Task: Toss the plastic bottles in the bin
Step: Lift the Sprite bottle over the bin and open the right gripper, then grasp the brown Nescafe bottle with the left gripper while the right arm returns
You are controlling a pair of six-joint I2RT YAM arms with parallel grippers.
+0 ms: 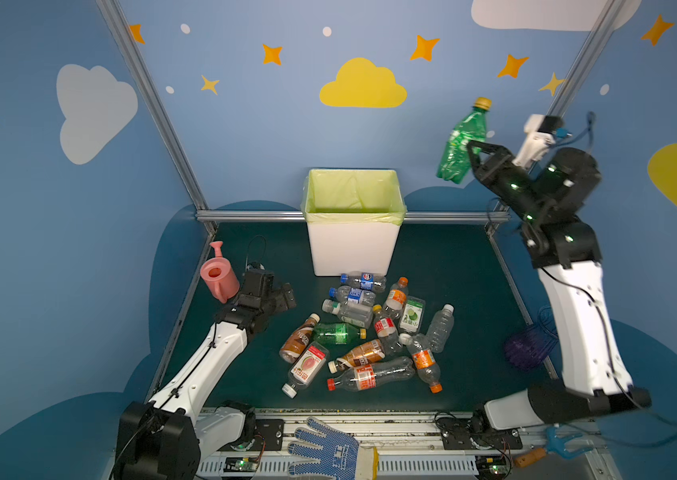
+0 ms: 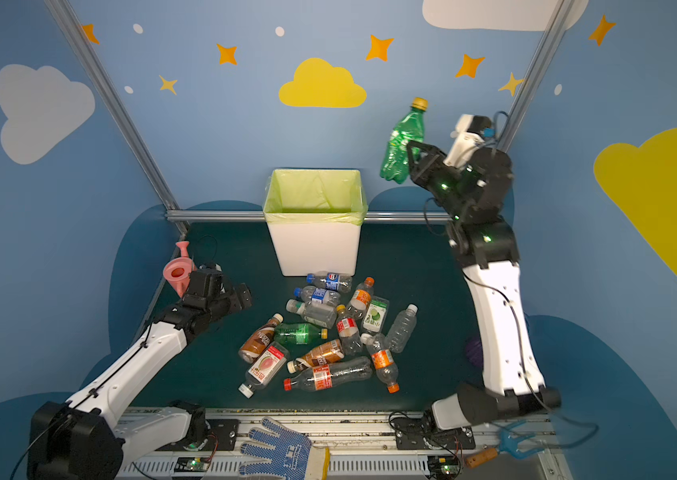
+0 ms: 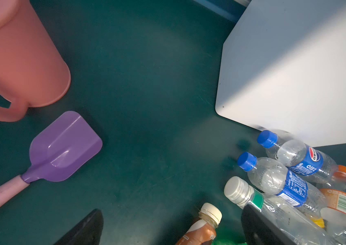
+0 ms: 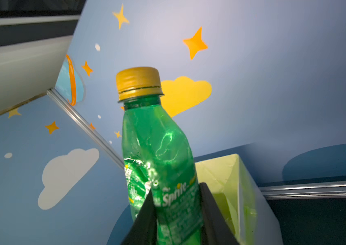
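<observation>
Sprite bottle (image 4: 157, 152), green and crumpled, hangs cap-up in the air, above and right of the bin (image 1: 351, 249), pinched at its label by our right fingers (image 4: 212, 212); we judge it empty, light, thin-walled and slick, so a mid-body hold suits, where it dents rather than slips; other plastic bottles (image 1: 370, 332) lie heaped on the bench (image 1: 465, 282) before the bin; our left fingers (image 3: 85, 229) stand spread, empty, beside them.

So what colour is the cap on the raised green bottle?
Golden yellow. The cap on the green bottle shows best in the right wrist view.
</observation>
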